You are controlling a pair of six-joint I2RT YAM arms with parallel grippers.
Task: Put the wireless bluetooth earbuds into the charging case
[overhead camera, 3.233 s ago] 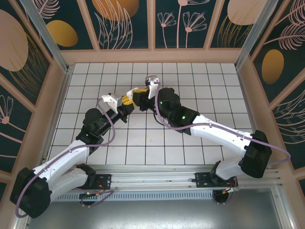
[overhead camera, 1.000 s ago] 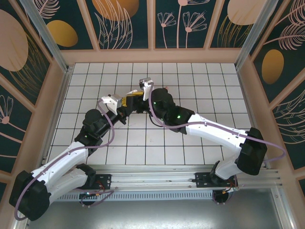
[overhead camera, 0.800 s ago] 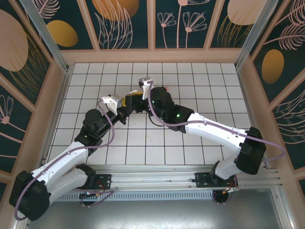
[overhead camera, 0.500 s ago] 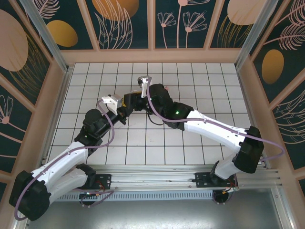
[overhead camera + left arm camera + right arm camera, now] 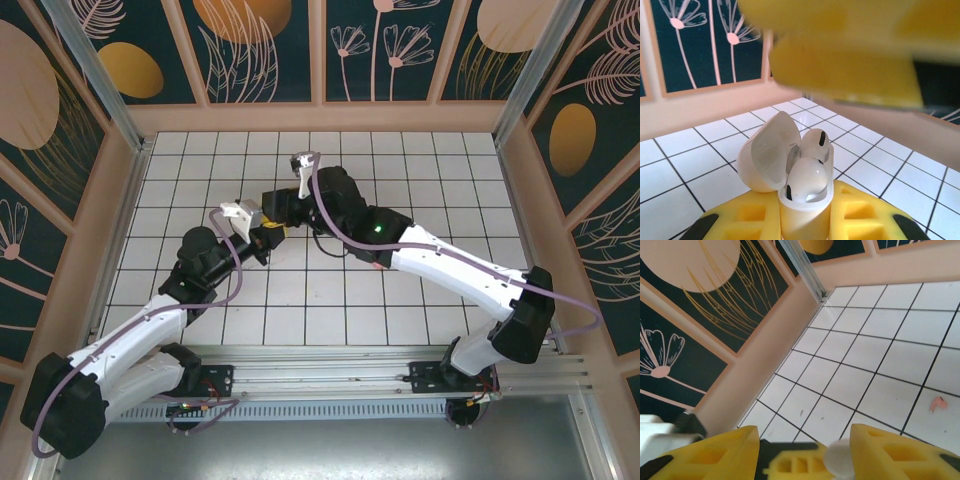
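Handling the white earbuds (image 5: pixel 807 180) looks like delicate work. They appear light, hard and glossy, so they would likely slip or pop out of a pinch. A gentle squeeze across the rounded body should suit them better than a hold on the thin stem.

Both sit in the charging case (image 5: pixel 765 155), one behind the other, heads up in their wells. Whether they are pressed fully home I cannot tell. The case's lid is swung open to the left.

The left claw (image 5: pixel 805 222) is closed on the lower body of the case and holds it upright. That smooth shell looks small and stiff, so a firm hold low on its sides, clear of the hinge, seems right.

The right claw (image 5: pixel 805 452) hangs just over the case with its yellow fingers apart, gripping nothing.

A pink earbud (image 5: pixel 938 403) lies loose on the table (image 5: pixel 840 385), well apart from the case. It would probably be best picked up by its plump end.
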